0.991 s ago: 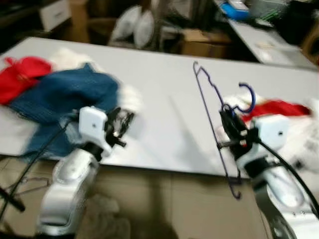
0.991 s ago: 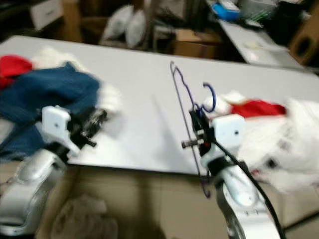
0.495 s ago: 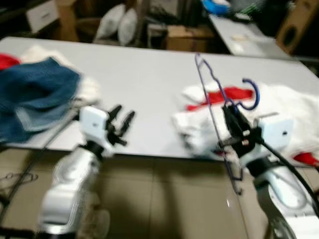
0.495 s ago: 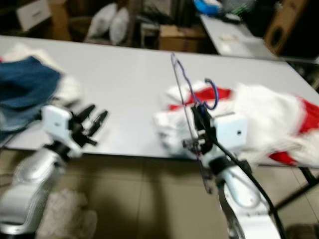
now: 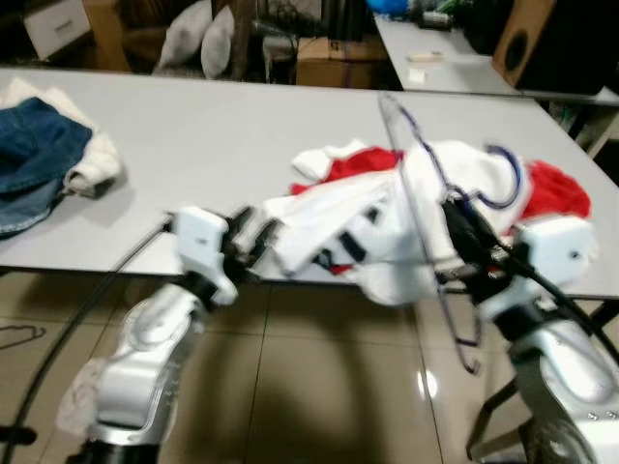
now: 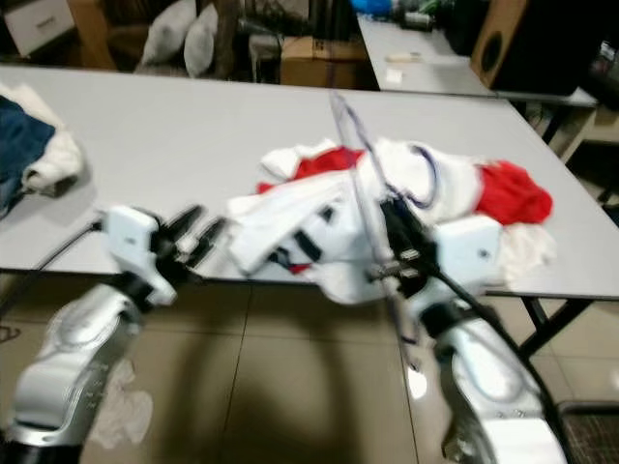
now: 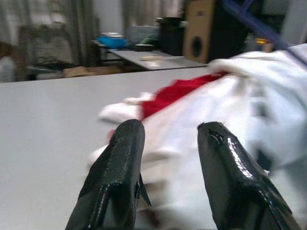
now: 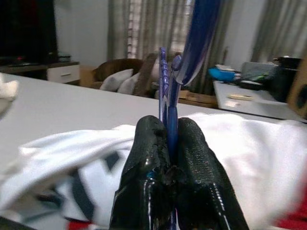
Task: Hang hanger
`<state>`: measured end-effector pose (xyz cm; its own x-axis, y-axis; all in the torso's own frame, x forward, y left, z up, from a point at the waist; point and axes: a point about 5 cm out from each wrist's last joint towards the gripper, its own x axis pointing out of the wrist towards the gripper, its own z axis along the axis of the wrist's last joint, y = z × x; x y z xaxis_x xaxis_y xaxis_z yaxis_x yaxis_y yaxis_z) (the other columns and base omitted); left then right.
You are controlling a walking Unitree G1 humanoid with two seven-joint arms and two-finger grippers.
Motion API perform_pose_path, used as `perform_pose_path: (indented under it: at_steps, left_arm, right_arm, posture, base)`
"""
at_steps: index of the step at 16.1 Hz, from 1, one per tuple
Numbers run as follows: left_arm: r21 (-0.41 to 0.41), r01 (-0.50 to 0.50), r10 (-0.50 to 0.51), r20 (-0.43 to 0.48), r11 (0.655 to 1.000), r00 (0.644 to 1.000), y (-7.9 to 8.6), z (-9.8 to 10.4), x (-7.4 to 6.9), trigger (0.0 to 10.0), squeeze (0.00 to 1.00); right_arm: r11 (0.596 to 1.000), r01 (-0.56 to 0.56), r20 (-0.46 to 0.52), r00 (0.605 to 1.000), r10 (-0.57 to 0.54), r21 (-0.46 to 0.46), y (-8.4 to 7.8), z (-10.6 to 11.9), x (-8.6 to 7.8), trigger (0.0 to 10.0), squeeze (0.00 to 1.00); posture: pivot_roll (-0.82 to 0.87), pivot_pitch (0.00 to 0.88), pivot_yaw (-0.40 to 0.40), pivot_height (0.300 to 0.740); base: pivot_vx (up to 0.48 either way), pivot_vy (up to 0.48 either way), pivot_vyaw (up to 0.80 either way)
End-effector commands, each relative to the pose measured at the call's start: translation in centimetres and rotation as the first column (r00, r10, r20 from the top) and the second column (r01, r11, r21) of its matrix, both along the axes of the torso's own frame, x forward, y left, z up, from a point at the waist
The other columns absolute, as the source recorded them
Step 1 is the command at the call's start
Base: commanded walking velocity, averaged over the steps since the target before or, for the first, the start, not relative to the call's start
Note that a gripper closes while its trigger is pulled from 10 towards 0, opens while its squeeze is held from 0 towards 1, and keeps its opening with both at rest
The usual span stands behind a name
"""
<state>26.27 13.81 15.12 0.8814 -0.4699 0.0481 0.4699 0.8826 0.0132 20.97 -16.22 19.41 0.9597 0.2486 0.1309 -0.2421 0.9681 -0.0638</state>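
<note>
A big grey table [image 5: 242, 135] stands in a messy room. A pile of white and red clothes [image 5: 387, 208] lies at its near edge. Blue and white clothes [image 5: 44, 155] lie far off to the left. The right gripper [image 8: 168, 139] is pinched tight on a blue hanger [image 5: 426, 208] above the pile. The left gripper [image 7: 168, 143] has its fingers apart, holding nothing, just beside the pile.

Motion blur smears the white and red garment [image 5: 406, 208], the hanger [image 5: 426, 193] partly melts into it, and the blue clothing [image 5: 29, 159] is cut off by the frame edge.
</note>
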Motion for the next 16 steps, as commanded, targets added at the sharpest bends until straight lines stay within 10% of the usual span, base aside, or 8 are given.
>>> perform_pose_path:
  at_steps: [1, 16]
  left_arm:
    - [0.007, -0.014, 0.014, 0.011, 1.000, 1.000, 0.6, 0.1, 0.0, 10.0, 0.00]
    - [-0.104, 0.158, -0.152, 0.063, 0.982, 0.986, -0.8, 1.8, 0.7, 10.0, 0.00]
  right_arm:
    - [1.000, -0.025, 0.016, 1.000, 0.025, -0.002, 0.3, 0.3, -0.2, 10.0, 0.00]
    - [0.999, 0.023, 0.046, 0.999, -0.024, 0.021, 0.1, 0.9, -0.4, 10.0, 0.00]
  posture:
    - [-0.04, 0.000, -0.016, 0.740]
    - [-0.07, 0.000, 0.010, 0.740]
  base:
    - [0.000, 0.000, 0.00]
    - [0.251, 0.000, -0.66]
